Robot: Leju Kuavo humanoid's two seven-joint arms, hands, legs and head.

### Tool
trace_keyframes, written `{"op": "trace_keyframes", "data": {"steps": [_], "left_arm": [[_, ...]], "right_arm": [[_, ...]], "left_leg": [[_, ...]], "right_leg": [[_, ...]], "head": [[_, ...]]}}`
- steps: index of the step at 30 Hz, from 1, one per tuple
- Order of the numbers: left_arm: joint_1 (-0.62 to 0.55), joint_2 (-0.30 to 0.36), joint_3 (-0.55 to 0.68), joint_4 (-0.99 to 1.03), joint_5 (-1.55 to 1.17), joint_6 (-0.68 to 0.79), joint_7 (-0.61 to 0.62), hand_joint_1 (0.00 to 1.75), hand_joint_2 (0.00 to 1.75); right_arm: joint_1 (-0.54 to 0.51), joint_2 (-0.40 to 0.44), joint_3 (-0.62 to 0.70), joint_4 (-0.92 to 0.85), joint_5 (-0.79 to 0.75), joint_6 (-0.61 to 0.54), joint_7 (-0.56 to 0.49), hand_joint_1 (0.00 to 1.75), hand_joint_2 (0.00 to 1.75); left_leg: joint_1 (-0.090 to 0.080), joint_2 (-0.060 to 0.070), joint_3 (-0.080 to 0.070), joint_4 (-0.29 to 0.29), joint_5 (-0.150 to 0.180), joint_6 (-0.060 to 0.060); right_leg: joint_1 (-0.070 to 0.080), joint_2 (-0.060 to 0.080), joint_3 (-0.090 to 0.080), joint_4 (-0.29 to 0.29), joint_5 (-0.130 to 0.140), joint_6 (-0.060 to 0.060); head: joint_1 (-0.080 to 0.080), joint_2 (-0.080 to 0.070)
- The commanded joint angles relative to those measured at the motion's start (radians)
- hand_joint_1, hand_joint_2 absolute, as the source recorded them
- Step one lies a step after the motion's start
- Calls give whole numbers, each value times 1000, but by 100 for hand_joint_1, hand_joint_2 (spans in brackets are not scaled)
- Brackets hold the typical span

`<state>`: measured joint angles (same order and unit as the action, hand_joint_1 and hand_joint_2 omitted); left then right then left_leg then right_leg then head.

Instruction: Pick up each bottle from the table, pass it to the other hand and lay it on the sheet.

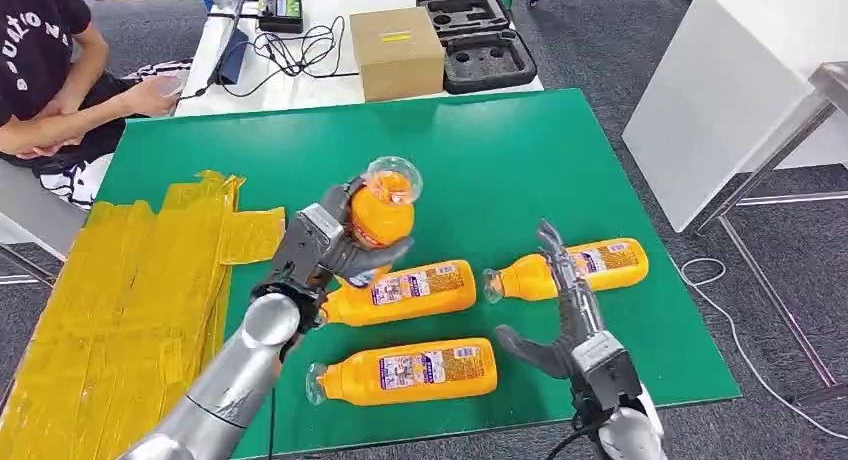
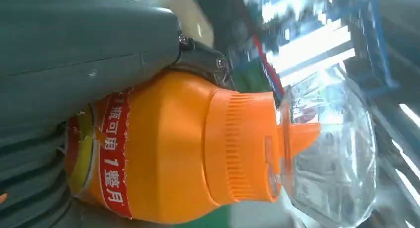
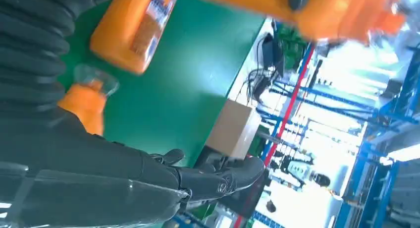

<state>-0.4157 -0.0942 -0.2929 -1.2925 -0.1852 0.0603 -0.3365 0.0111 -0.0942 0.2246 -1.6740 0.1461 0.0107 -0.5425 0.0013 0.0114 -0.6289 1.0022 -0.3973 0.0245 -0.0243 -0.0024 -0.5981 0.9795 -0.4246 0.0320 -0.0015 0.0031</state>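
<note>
Head view takes in the big green table top [image 1: 560,140] across the middle of the frame, with the crinkled yellow plastic sheet [image 1: 120,290] spread over its lower-left part. Beyond it, at the upper middle, stands a white table [image 1: 300,80] with a brown cardboard box [image 1: 397,52] and black foam trays [image 1: 478,40], and a seated person [image 1: 45,70] fills the upper-left corner. Three orange plastic bottles with clear caps lie on their sides on the green: one at the lower centre [image 1: 410,372], one just above it [image 1: 405,292], one to the right of centre [image 1: 570,268]. A fourth orange bottle [image 1: 383,205] is up off the table near the frame's centre, cap upward, with the left hand [image 1: 325,250] wrapped round its lower body; the left wrist view shows the grip sitting on the labelled part, below the ribbed orange collar [image 2: 237,148]. The right hand [image 1: 565,325] hovers at the lower right, fingers spread, holding nothing. These bottles look full, so fairly heavy, with smooth glossy sides that could slip; the clear cap looks thin and brittle. I would take the body at mid-label, never the cap, for the handover.
</note>
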Motion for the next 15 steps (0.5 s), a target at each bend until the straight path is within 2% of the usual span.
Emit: {"op": "trace_keyframes", "data": {"steps": [1,5,8,12,15], "left_arm": [[-75,130,166,6,-230,93,26,175,175],[-82,137,215,-8,-261,94,29,175,175],[-101,156,229,-4,-481,231,103,175,175],[-134,187,253,17,-693,281,181,175,175],[-134,189,256,17,-691,280,180,175,175]], "right_arm": [[22,-61,-120,-57,-22,76,24,0,175],[40,-57,-162,-74,-24,105,28,0,175],[57,-39,-204,-98,-17,115,42,0,175],[95,-23,-251,-128,-11,130,53,0,175],[97,-22,-251,-129,-11,130,53,0,175]], "left_leg": [[2,0,4,1,-2,-2],[2,0,1,1,-1,-1],[2,-1,3,1,-3,-2],[2,-2,1,2,-1,-2],[2,-2,1,1,-1,-2]], "right_leg": [[2,1,3,1,-2,-3],[2,0,0,0,-1,-2],[3,0,4,0,-2,-3],[2,-1,2,1,-2,-2],[2,-1,2,0,-1,-2]], "head": [[0,0],[0,0],[0,0],[0,0],[0,0]]}}
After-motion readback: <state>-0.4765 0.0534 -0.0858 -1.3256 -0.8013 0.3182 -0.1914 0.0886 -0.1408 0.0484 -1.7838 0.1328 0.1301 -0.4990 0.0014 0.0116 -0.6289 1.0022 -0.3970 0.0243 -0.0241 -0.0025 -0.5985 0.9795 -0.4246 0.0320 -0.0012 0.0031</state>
